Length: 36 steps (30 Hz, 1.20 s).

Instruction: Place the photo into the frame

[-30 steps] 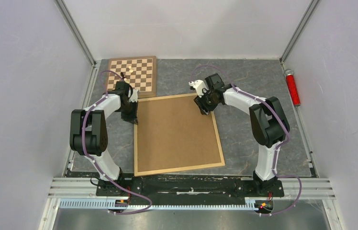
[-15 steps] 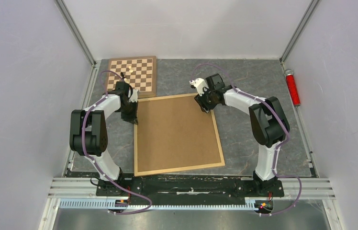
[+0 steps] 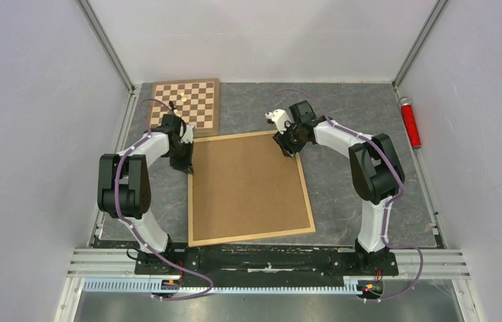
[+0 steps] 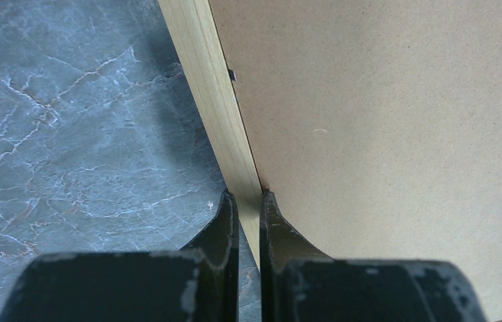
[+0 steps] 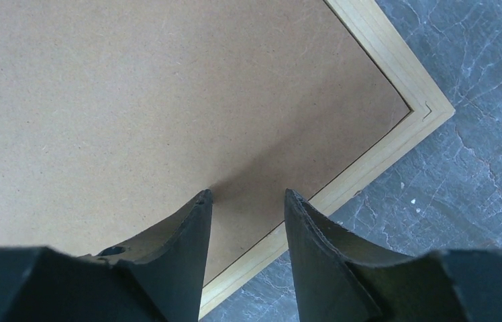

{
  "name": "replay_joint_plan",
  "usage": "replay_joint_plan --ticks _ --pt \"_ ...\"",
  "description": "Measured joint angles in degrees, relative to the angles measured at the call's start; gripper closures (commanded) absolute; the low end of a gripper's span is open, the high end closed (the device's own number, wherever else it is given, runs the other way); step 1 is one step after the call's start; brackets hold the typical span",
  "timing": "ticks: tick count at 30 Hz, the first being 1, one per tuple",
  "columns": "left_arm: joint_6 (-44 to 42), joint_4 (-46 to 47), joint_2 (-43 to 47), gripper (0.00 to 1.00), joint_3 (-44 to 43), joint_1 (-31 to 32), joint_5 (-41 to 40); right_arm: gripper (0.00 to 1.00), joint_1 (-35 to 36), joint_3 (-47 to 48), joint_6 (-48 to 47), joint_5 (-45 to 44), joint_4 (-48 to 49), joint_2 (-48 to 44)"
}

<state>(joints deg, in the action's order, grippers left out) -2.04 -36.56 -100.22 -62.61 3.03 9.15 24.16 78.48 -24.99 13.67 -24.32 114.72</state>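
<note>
The frame (image 3: pixel 252 237), light wood, lies flat on the table with a plain brown backing board (image 3: pixel 248 184) filling it. The photo is hidden. My left gripper (image 3: pixel 188 166) is at the frame's left rail near the far corner. In the left wrist view its jaws (image 4: pixel 247 196) are shut on the wooden rail (image 4: pixel 211 94), one finger outside it and one on the board side (image 4: pixel 382 121). My right gripper (image 3: pixel 288 149) hovers by the far right corner. In the right wrist view it stands open (image 5: pixel 247 194) over the board (image 5: pixel 134 100), with nothing between its fingers and the frame's corner (image 5: pixel 396 144) just beyond.
A checkered chessboard (image 3: pixel 191 100) with a small piece on it lies just behind the frame's far left corner. A red cylinder (image 3: pixel 410 123) rests along the right wall. Grey marbled tabletop (image 3: pixel 362 111) surrounds the frame, with walls on three sides.
The right gripper has edged slightly toward the frame's far right corner. The left gripper and the frame have not moved.
</note>
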Motion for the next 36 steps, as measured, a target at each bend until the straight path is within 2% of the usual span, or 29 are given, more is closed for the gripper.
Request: replay_joint_plan --ticks 15,19,28,36 --pt "0.0 0.3 0.2 0.98 0.2 0.0 0.0 0.52 -0.6 -0.9 -5.0 2.7 -0.4 -0.2" --pt "0.0 0.3 0.3 0.98 0.3 0.0 0.1 0.52 -0.5 -1.5 -4.4 2.3 0.8 -2.0" --pt "0.0 0.5 0.3 0.98 0.3 0.4 0.8 0.52 0.2 -3.0 -0.2 -0.3 -4.5 -6.4" --pt "0.0 0.5 0.3 0.98 0.3 0.4 0.8 0.52 0.2 -0.2 0.4 -1.5 -4.8 -10.2"
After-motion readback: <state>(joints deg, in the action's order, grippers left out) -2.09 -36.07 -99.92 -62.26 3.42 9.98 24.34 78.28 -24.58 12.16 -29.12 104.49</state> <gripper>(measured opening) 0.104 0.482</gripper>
